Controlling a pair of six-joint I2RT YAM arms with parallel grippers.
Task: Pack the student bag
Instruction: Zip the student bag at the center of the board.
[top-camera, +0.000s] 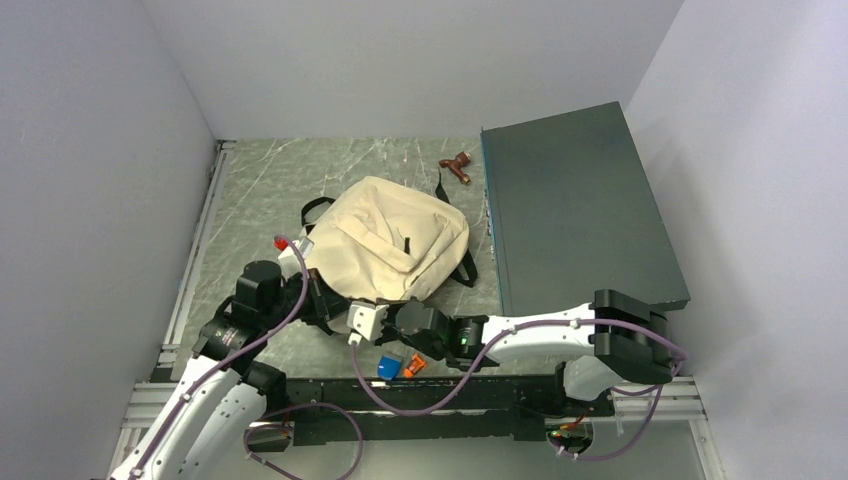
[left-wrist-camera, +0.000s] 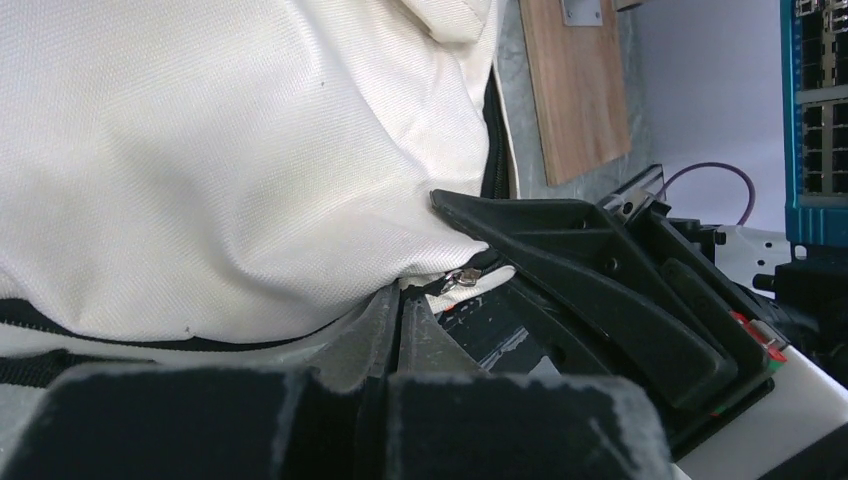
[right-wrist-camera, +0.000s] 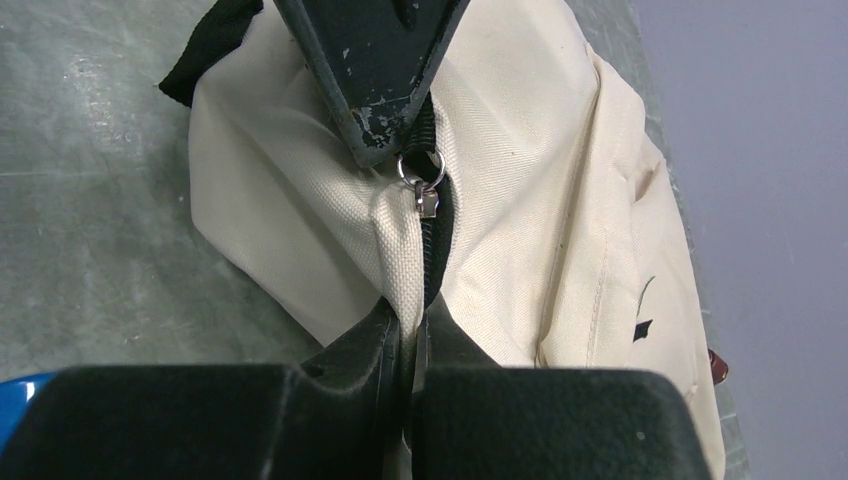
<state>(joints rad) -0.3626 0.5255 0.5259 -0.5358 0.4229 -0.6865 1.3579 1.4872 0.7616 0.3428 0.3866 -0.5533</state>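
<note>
Student bag (top-camera: 390, 235) flat on bench (top-camera: 260, 190), near edge by both arms; right end effector (right-wrist-camera: 405, 318) pinched shut on fabric beside zip pull (right-wrist-camera: 428, 200), left end effector (left-wrist-camera: 400, 305) closed at pull, hold unclear; prob. zip step, next: steady draw along zip w/ fabric taut.

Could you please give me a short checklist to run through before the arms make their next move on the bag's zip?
1. The right gripper is shut on a fold of the bag beside the zip: ok.
2. The left gripper is shut, its tip at the zip pull: ok.
3. The left gripper really holds the zip pull: cannot tell.
4. The zip is open far enough for packing: cannot tell.
5. The bag lies on the table, apart from the dark box: ok.
</note>
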